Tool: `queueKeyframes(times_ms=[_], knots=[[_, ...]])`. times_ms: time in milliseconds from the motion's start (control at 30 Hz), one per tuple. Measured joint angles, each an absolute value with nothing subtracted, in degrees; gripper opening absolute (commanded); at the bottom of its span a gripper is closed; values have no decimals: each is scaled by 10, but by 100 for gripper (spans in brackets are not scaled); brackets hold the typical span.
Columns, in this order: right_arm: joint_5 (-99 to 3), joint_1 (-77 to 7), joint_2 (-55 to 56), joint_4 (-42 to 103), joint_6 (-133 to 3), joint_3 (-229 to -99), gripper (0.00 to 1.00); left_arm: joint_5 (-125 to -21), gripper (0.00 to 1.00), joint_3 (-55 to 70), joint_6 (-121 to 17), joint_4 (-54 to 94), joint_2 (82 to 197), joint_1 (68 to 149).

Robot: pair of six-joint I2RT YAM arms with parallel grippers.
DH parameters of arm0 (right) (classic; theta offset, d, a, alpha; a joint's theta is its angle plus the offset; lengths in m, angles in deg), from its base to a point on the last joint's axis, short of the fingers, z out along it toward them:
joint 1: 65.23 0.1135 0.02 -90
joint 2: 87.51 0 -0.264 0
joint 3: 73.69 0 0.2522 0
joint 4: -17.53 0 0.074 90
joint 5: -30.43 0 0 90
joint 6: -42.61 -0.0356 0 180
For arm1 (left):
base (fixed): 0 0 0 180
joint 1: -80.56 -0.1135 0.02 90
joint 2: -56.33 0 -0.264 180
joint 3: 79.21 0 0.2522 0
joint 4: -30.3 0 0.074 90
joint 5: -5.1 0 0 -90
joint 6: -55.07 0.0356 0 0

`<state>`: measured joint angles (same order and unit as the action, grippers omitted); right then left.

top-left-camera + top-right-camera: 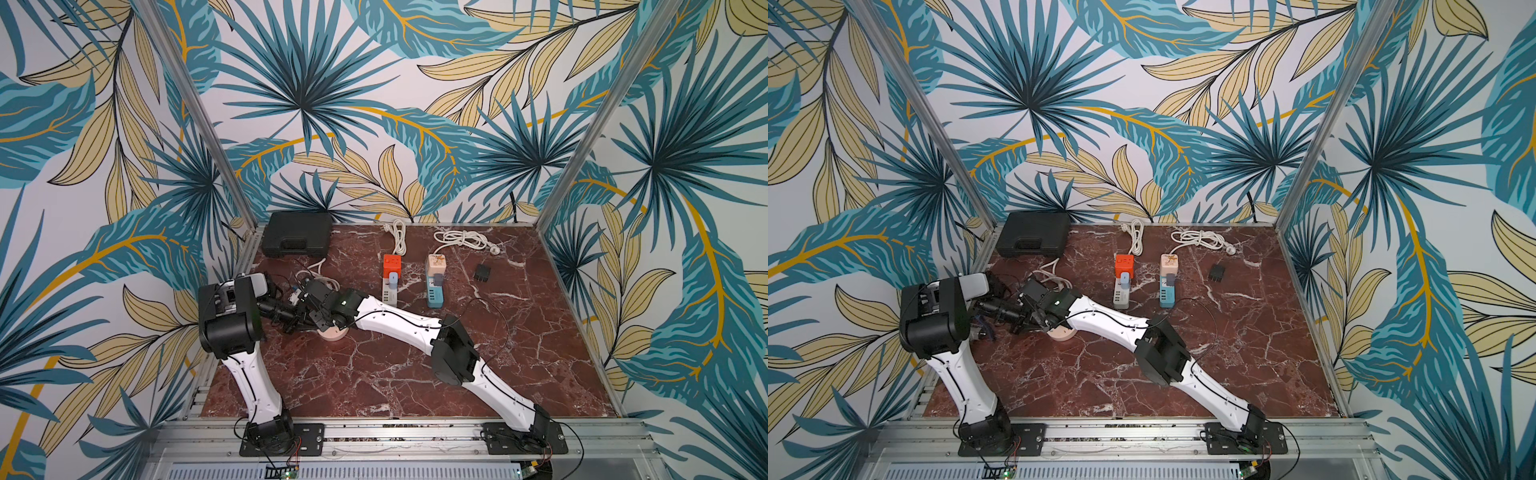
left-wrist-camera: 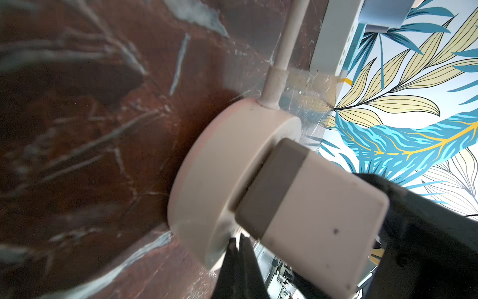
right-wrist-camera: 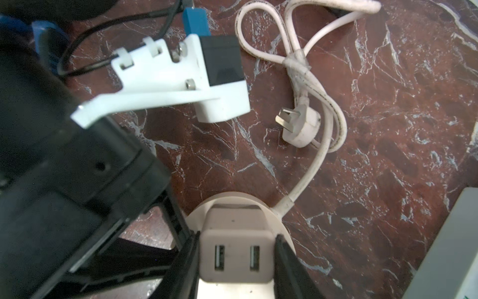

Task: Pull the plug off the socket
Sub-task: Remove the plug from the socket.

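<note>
Both top views: socket (image 1: 332,333) left of centre, mid-depth.
Left wrist: plug (image 2: 310,214) seated in socket; left gripper (image 2: 238,248) closed, empty, tips by socket rim.
Right wrist: right gripper (image 3: 237,235) clamps plug sides; pull likely straight up, off socket face.

Both top views look down from high over the table (image 1: 374,374); both wrist views sit close, sharing the socket (image 2: 214,181).

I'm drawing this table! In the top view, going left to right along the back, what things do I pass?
You pass the black case → orange adapter → blue power strip → small black adapter.
</note>
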<state>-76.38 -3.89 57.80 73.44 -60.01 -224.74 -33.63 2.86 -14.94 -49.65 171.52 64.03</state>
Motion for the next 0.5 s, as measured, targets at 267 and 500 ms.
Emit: queueKeyframes(times_ms=[267, 500], knots=[[-681, -69, 577, 736, -646, -2249, 11, -336, 0, 29, -149, -489, 1715, 640], [-716, -57, 577, 739, -632, -2249, 11, -336, 0, 29, -150, -490, 1715, 640]])
